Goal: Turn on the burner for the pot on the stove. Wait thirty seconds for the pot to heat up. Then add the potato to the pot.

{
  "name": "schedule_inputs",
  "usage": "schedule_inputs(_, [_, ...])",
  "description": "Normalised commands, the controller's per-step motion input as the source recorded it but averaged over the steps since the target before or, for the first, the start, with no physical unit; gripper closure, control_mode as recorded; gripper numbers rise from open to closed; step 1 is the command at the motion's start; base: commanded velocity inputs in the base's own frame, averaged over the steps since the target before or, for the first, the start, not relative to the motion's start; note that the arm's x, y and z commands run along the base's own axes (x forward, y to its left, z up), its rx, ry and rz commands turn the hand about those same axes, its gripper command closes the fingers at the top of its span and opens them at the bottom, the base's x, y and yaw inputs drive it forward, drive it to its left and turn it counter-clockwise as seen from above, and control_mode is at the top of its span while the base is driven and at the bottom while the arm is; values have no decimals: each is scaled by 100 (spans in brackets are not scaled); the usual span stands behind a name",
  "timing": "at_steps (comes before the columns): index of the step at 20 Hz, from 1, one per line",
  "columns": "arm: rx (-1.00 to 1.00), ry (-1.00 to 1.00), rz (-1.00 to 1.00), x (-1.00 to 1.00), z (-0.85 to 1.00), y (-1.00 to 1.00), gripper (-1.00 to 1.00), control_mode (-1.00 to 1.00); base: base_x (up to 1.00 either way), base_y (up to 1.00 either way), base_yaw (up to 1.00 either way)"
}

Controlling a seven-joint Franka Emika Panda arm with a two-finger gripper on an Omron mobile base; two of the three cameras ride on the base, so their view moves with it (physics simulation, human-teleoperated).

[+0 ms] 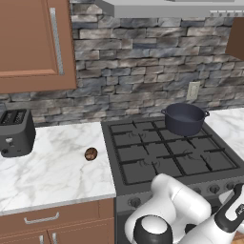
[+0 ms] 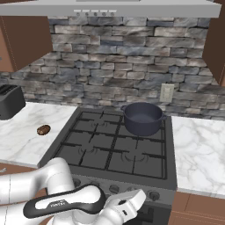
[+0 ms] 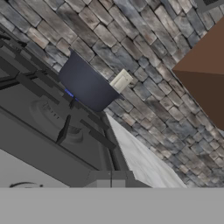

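- Right base view: hand [image 2: 139, 196] shut, empty, low at the stove [image 2: 118, 145] front panel.
- Pot [image 2: 143, 117] sits back right, beyond the hand.
- Potato [image 2: 43, 129] lies on the left surface [image 2: 26, 136].

One pot [image 1: 184, 118] on one stove [image 1: 143, 157], one potato [image 1: 91, 154] on the bench [image 1: 52, 167], one toaster [image 1: 15, 132], one wall outlet [image 1: 192, 90], one range hood [image 1: 167, 7], four burner grate sections, five front knobs in the right base view
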Motion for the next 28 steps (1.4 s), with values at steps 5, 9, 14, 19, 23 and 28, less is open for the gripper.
schedule_inputs(5, [0,0,0,0,0,0,100,-100,0,0,0])
schedule_inputs(9, [0,0,0,0,0,0,100,-100,0,0,0])
schedule_inputs(14, [0,0,0,0,0,0,100,-100,0,0,0])
schedule_inputs(19, [0,0,0,0,0,0,100,-100,0,0,0])
schedule_inputs(23, [0,0,0,0,0,0,100,-100,0,0,0])
schedule_inputs(28, [0,0,0,0,0,0,100,-100,0,0,0])
